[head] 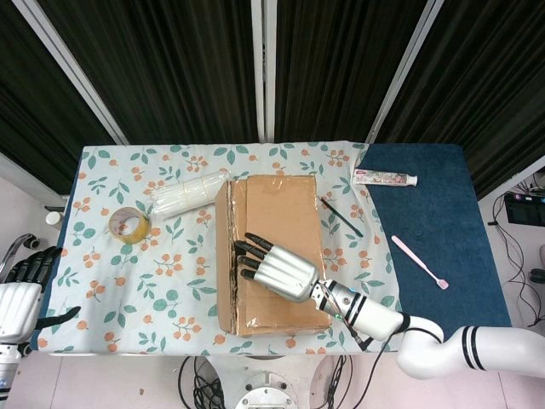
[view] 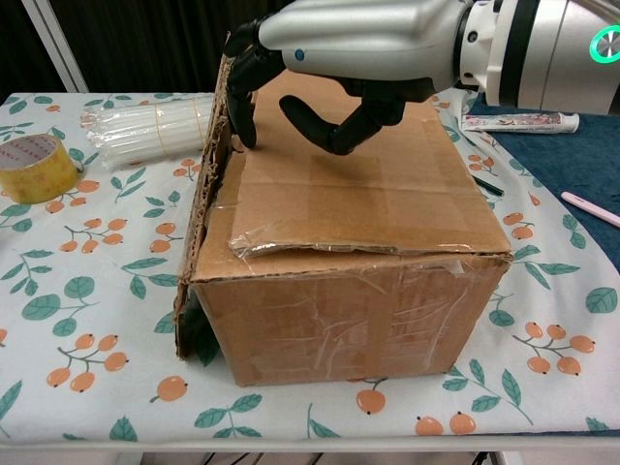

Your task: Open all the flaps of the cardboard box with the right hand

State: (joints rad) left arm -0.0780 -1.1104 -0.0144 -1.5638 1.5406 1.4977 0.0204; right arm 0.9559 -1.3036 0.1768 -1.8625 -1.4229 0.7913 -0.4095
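Right hand [view: 354,44] over cardboard box [view: 354,281], fingers [view: 244,121] curled, clamping nothing. Flap [head: 281,247] likely light, stiff; best hooked at free edge.

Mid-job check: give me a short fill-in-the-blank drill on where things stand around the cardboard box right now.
1. The right hand hovers over the brown cardboard box, its dark fingers curled at the edge of the top ____.
2. The yellow roll of ____ sits on the floral tablecloth.
3. The pink toothbrush lies on the ____ cloth.
4. The left hand holds ____.

Missing words: flap; tape; blue; nothing
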